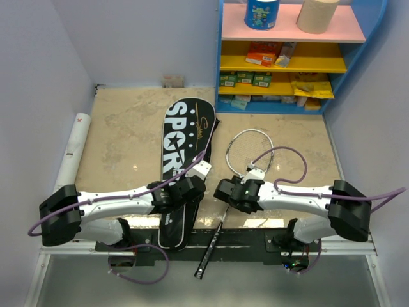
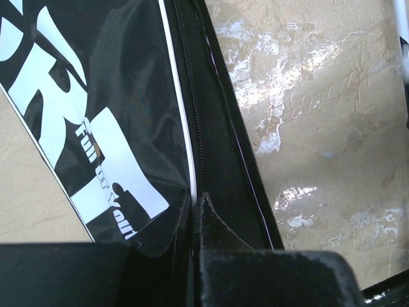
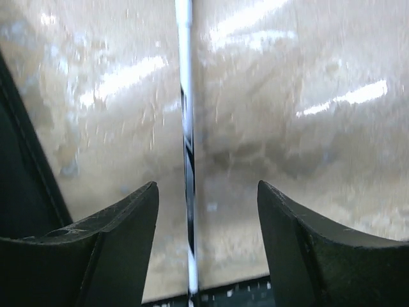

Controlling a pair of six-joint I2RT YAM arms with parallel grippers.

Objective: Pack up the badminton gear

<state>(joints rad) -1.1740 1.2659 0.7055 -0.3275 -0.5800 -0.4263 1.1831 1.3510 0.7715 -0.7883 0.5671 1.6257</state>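
station: two-arm table rig, badminton gear.

1. sport bag: black, racket-shaped, white lettering. it lies flat at the middle of the table, wide end toward the far wall, narrow end near the arm bases. the left wrist view shows its zipper running along the right edge, with a strip of black lining showing beside it.

2. left gripper: jaws pressed together, pinching the bag's fabric at that zipper edge, about halfway down the bag's right side.

3. racket: silver frame, lying on the table just right of the bag. its head points toward the shelf, and its black handle reaches over the near table edge between the two arm bases.

4. right gripper: jaws spread wide, poised over the racket. the thin shaft runs between the two fingers and touches neither. the bag's dark edge shows at the left border of that wrist view.

5. white tube: lies along the left edge of the table, well apart from the bag.

6. shelf unit: blue frame, far right corner. a blue-wrapped roll and a beige roll stand on its top board.
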